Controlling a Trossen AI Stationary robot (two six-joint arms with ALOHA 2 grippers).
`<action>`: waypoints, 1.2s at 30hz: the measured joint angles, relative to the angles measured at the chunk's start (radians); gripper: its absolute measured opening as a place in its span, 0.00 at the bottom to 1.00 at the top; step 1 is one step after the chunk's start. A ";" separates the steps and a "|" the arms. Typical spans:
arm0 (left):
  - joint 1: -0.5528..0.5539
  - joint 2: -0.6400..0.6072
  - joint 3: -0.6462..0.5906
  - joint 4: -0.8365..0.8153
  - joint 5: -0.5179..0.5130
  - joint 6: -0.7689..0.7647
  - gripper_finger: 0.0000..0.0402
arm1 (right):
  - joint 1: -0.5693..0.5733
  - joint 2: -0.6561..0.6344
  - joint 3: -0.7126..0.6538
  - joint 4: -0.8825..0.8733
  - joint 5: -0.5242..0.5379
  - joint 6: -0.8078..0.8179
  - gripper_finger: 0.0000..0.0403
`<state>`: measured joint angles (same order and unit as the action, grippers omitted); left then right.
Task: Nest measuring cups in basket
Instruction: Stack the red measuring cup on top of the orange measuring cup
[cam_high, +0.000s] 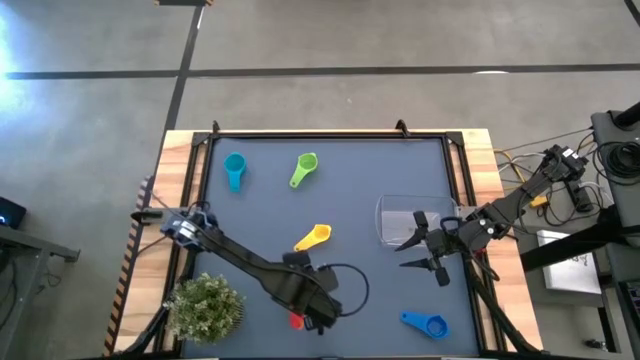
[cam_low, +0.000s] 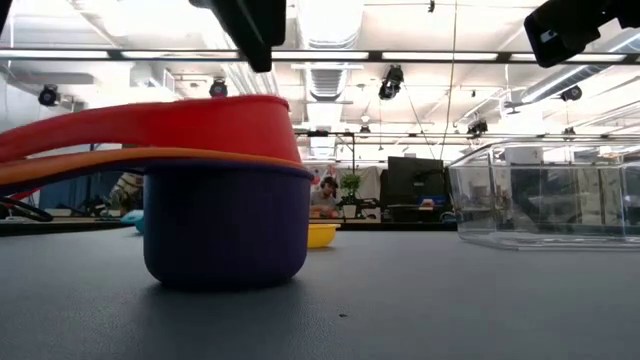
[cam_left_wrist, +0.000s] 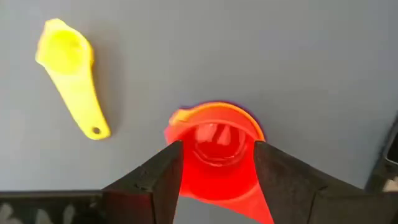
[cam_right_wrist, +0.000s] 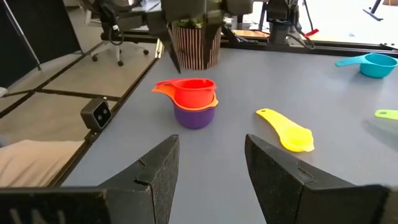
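Observation:
A stack of three cups, red (cam_right_wrist: 193, 90) inside orange (cam_right_wrist: 196, 104) inside purple (cam_right_wrist: 194, 117), stands upright on the table near its near edge (cam_low: 225, 190). My left gripper (cam_left_wrist: 217, 146) hangs open just above the stack, one finger on either side of the red bowl (cam_left_wrist: 216, 144), touching nothing. The yellow cup (cam_high: 313, 237) lies mid-table. The teal cup (cam_high: 235, 170) and the green cup (cam_high: 303, 170) lie near the far edge, and the blue cup (cam_high: 428, 323) lies near the right corner. My right gripper (cam_high: 407, 254) is open beside the clear basket (cam_high: 400, 222), pointing left.
A potted plant (cam_high: 205, 305) stands at the near left corner, close to my left arm. The wooden table frame (cam_high: 180, 200) borders the dark mat. Bare mat lies between the stack and the basket. People and desks show in the room beyond.

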<state>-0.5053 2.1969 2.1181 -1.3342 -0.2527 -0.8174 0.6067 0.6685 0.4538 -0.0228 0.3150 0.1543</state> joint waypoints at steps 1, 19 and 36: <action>0.000 -0.006 0.000 -0.001 -0.017 0.001 0.43 | 0.000 0.000 0.000 -0.001 0.000 -0.001 0.42; -0.033 -0.288 -0.574 0.573 -0.168 -0.007 0.23 | 0.000 0.000 -0.001 -0.002 0.000 -0.024 0.42; -0.029 -0.390 -1.195 1.568 -0.181 0.057 0.20 | 0.000 -0.001 -0.002 0.014 0.003 -0.078 0.42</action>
<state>-0.5346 1.8072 0.9226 0.2337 -0.4337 -0.7609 0.6064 0.6674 0.4522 -0.0086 0.3185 0.0767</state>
